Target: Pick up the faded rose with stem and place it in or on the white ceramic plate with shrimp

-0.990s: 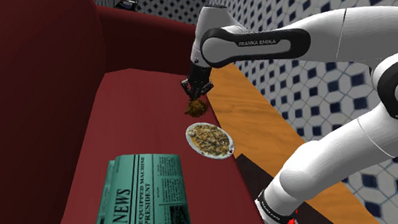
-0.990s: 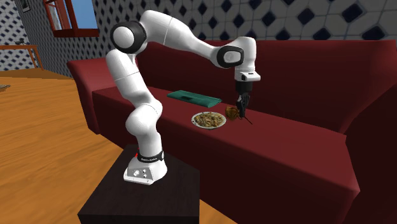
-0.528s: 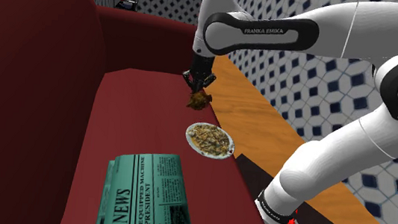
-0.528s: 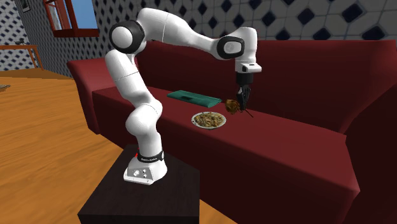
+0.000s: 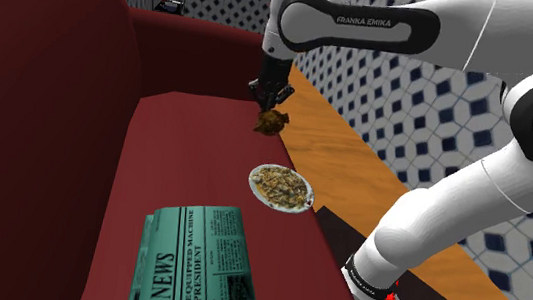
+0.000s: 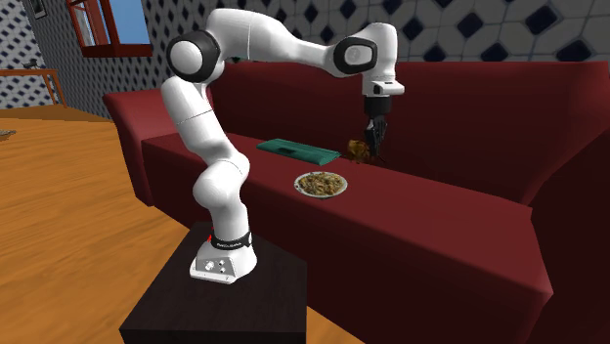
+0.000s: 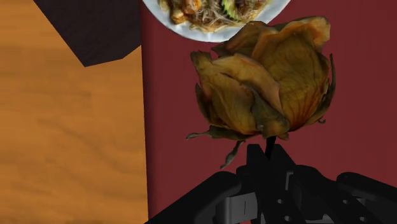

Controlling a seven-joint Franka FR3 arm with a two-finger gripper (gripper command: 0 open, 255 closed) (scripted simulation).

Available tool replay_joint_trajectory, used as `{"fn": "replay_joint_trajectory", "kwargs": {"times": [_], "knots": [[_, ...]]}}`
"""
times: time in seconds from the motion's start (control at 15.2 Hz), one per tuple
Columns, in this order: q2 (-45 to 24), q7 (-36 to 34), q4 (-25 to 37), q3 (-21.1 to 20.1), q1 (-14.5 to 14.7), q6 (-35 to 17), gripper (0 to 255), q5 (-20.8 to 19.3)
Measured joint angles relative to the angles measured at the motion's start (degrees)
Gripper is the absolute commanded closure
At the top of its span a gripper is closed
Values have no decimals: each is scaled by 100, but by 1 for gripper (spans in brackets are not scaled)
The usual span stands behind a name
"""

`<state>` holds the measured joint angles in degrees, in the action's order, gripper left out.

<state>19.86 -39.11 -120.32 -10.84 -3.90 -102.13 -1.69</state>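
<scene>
A faded brown-yellow rose [image 5: 271, 122] hangs in the air above the dark red sofa seat [image 5: 193, 157], with my gripper [image 5: 269, 104] shut on its stem. In the wrist view the bloom [image 7: 267, 79] stands just past the black fingers, which clasp the thin stem at my gripper [image 7: 270, 154]. The white plate [image 5: 301, 205] of shrimp and noodles lies on the seat's front edge, below the rose and nearer the stand. From the second exterior view the rose [image 6: 359, 150] hangs behind and to the right of the plate [image 6: 303, 190]; its rim [image 7: 191, 32] shows below and to the left of the bloom.
A folded teal newspaper [image 5: 194, 258] lies on the seat nearer the camera than the plate, also the newspaper [image 6: 298, 149]. The sofa back [image 5: 38, 102] rises at the shoulder view's left. Wooden floor [image 5: 353, 172] and the dark stand [image 6: 225, 303] lie off the seat's front edge.
My gripper has risen with the rose in it, lifting the bloom higher above the seat. The plate and newspaper have stayed put.
</scene>
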Motion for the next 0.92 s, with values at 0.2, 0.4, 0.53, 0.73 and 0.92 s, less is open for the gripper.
{"fn": "replay_joint_trajectory", "kwargs": {"times": [0.2, 0.4, 0.53, 0.73, 0.92], "knots": [[380, -85, -160, -57, 78, 219, 255, 91], [964, -192, -508, -125, 196, 457, 255, 226], [1344, -265, -696, -171, 279, 645, 255, 316], [1870, -402, -908, -253, 413, 955, 255, 458], [2138, -477, -1092, -304, 486, 1041, 255, 537]]}}
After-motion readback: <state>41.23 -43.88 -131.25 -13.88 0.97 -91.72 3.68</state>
